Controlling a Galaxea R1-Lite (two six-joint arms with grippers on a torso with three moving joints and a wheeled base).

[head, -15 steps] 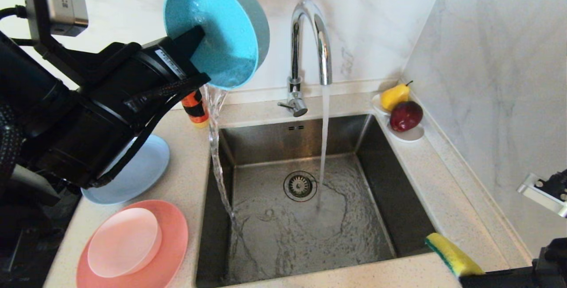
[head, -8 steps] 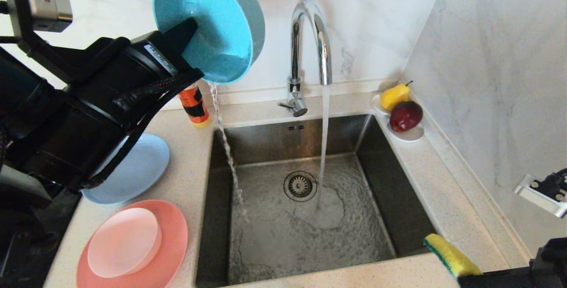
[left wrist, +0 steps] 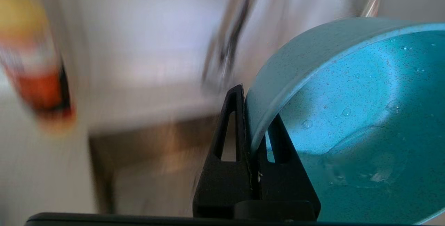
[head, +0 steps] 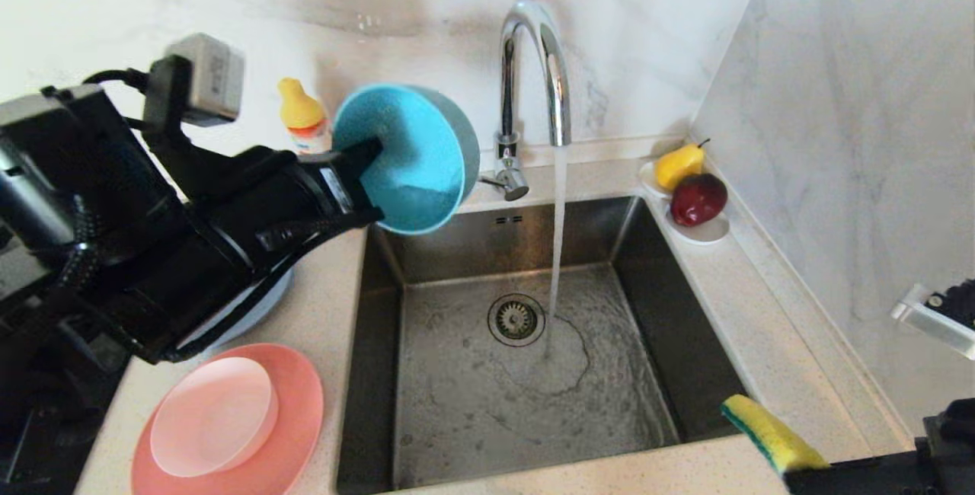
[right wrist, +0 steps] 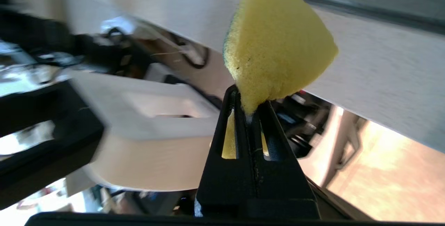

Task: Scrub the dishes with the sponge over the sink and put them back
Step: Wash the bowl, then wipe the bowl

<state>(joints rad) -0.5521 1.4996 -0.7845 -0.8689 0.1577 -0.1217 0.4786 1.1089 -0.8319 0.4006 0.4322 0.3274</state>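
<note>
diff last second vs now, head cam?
The left gripper, still clamped on the teal bowl, came down from high against the wall to the sink's back-left corner. The water pouring from the bowl has stopped. The detergent bottle cap now shows. Unchanged: the right gripper holding the sponge, the faucet running, the pink plates.

My left arm is hiding most of the grey-blue plate (head: pixel 263 303) at nine o'clock — the salmon-pink plate (head: pixel 301 411) is running off the edge at seven o'clock.
</note>
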